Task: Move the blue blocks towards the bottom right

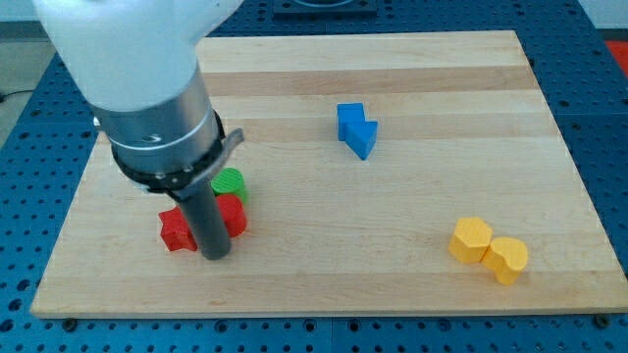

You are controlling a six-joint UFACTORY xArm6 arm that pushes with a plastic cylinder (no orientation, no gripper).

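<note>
Standing upright at the view's lower left, the arm (147,88) sets my tip (216,255), gripping nothing, between two red blocks (178,231), with one green block (231,183) just behind. Two touching blue blocks (356,129) sit well apart, upper centre of the wooden board (442,78); two touching yellow blocks (488,251) lie bottom right.

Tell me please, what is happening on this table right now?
A robot arm with a straight rod pushes small blocks on a wooden board. My tip sits at the view's lower left, right among the red blocks, with a green block just above them. The blue blocks, which should go to the bottom right, lie untouched near the top centre. Two yellow blocks rest at the bottom right.
</note>
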